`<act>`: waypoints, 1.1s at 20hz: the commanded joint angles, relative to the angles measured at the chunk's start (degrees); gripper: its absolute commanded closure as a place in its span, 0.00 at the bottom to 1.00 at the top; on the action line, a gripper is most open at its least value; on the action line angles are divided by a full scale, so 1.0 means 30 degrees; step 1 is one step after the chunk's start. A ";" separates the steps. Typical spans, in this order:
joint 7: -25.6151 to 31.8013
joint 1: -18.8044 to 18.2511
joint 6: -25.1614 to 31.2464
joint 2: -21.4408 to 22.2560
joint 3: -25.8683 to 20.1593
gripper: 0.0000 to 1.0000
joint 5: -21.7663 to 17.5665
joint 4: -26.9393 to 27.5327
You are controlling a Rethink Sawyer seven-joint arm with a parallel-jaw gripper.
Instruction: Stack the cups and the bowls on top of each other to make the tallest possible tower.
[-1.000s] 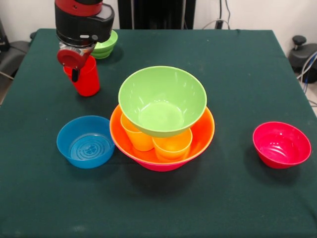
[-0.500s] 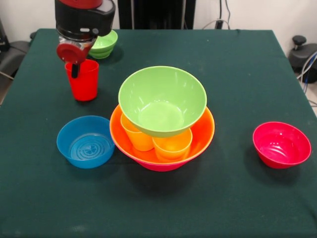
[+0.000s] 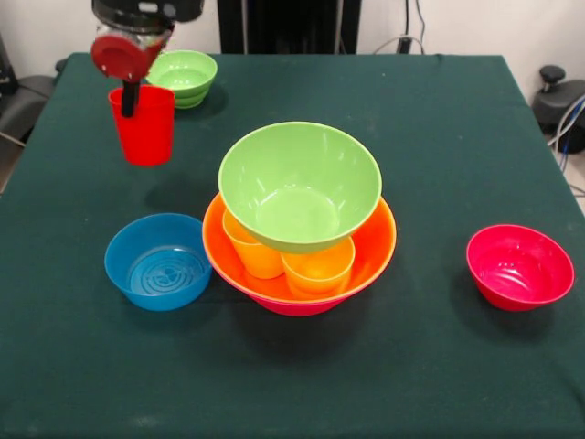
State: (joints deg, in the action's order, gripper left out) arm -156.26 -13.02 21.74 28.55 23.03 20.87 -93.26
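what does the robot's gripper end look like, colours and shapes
Only the arm's lower end shows at the top edge. The gripper hangs from a black, rounded housing with a pale silvery section beneath it. A glossy red round disc sits on its front, and one thin black finger runs down from the disc. No cables are visible on it, but the housing has small pale markings. The rest of the arm is out of frame.

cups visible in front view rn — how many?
3, possibly more hidden. Red cup held in the gripper above the table, far left. Two orange-yellow cups in the orange bowl, under the big green bowl.
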 commanded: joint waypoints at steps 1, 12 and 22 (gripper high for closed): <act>0.0440 0.0078 0.1481 0.1384 -0.2787 1.00 -0.0912 -0.1841; 0.0280 0.0813 0.1730 0.1343 -0.2325 1.00 -0.1268 -0.0973; -0.0673 0.2006 0.2824 0.1098 -0.2075 1.00 -0.0733 0.0222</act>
State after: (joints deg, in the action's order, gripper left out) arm -156.26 -10.05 22.62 33.65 22.80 20.85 -95.47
